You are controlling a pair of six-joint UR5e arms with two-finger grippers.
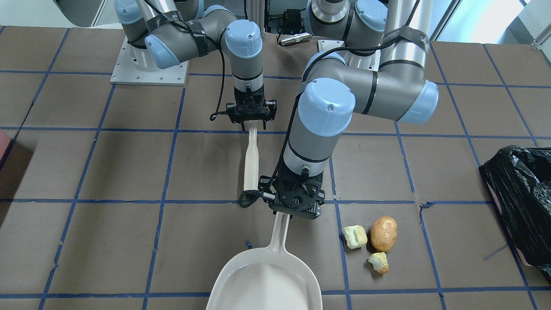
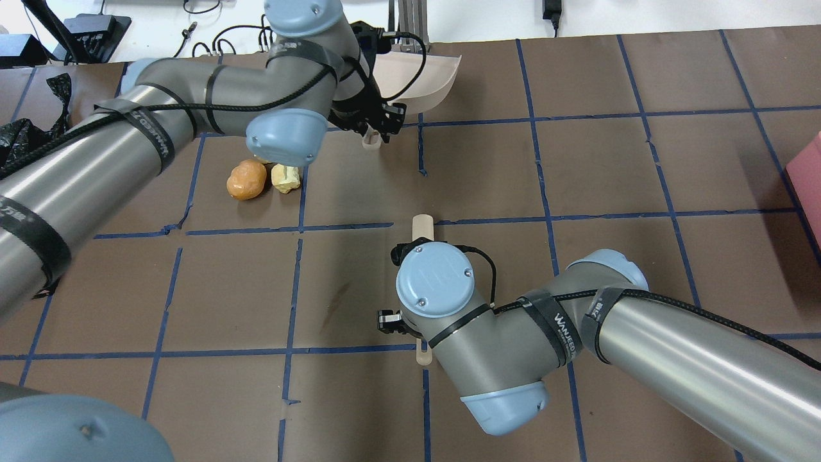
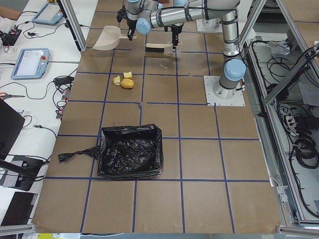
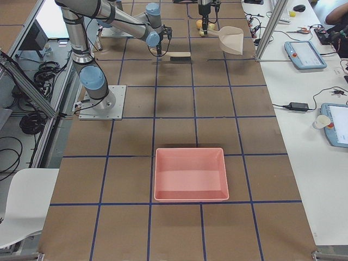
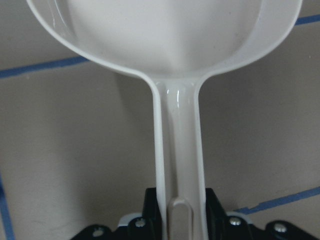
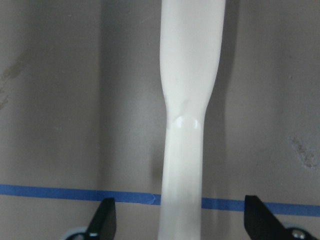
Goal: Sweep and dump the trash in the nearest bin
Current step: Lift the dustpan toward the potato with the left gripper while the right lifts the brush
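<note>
Brown table (image 3: 199, 164) gridded in blue tape, white side bench (image 4: 288, 76), white chair (image 4: 24, 206)

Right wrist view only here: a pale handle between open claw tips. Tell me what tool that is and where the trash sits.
Observer: It is the brush, with dark bristles at its far end; the right claw is open astride its handle.
Operator: Now the trash.
Observer: Three lumps of trash lie on the table, to the robot's left of the dustpan held by the left claw.
Operator: Name the nearer bin.
Observer: The black-bagged bin, at the table's robot-left end, on the trash's side; the pink tray is at the opposite end.
</note>
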